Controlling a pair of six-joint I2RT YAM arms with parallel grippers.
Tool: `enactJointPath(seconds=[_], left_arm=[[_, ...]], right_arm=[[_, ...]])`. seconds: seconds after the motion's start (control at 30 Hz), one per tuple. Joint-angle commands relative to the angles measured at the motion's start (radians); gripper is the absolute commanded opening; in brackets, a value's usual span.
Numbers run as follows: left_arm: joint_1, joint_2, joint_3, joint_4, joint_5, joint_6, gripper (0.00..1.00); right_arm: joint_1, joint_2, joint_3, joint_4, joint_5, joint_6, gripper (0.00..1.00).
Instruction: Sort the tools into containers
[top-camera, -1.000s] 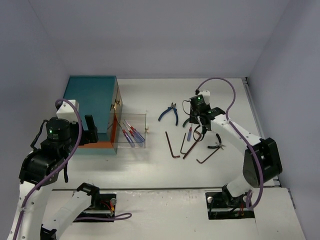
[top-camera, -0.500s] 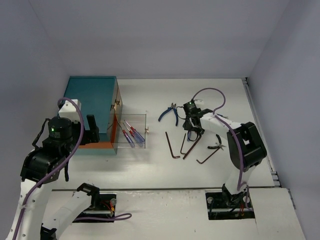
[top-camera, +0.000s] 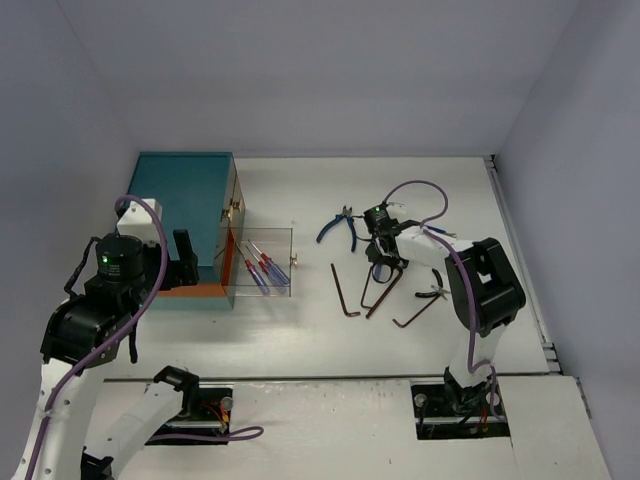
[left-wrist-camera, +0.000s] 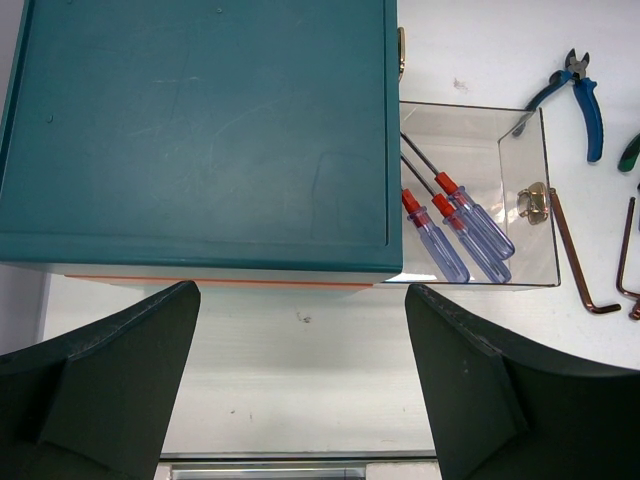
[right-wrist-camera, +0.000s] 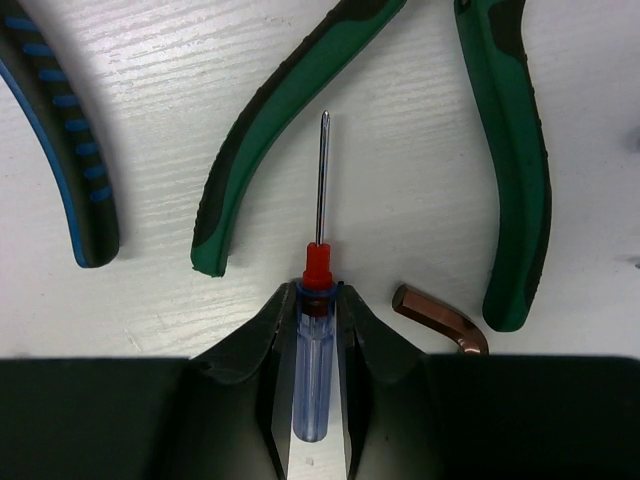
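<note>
Top view: your right gripper (top-camera: 384, 262) is down among hex keys (top-camera: 343, 290), well right of the chest (top-camera: 185, 205); left wrist: your left gripper (left-wrist-camera: 300, 300) gapes wide, empty, just beside the chest, with three screwdrivers (left-wrist-camera: 455, 225) in its pulled-out drawer (left-wrist-camera: 470, 115); right wrist: fingers (right-wrist-camera: 262, 345) pinch a blue screwdriver (right-wrist-camera: 310, 385).

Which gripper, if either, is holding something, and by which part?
The right gripper clamps the blue-and-red screwdriver by its clear blue handle, behind the red collar. The left gripper is open and empty.
</note>
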Motion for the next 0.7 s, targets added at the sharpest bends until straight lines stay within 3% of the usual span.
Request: enactJointPath(seconds=[0.0,0.23,0.33,0.5,0.67], left_arm=[[-0.003,0.007,0.031,0.026,-0.011,0.017,0.81],[-0.003,0.015,0.052,0.024,-0.017,0.024,0.81],[-0.003,0.019,0.055,0.024,-0.02,0.022,0.81],[-0.003,0.011,0.052,0.024,-0.025,0.022,0.81],[-0.002,0.004,0.047,0.018,-0.029,0.015,0.81]], right_arm=[[-0.004,-0.043,-0.012,-0.002,0.053,0.001,0.0],[0.09,-0.233,0.082,-0.008,0.096,-0.158,0.0],[0.199,-0.279,0.198,-0.006,0.082,-0.274,0.0],[0.355,-0.227,0.379,-0.006,-0.038,-0.447,0.0],[0.426,-0.089,0.54,-0.005,-0.173,-0.483,0.01]])
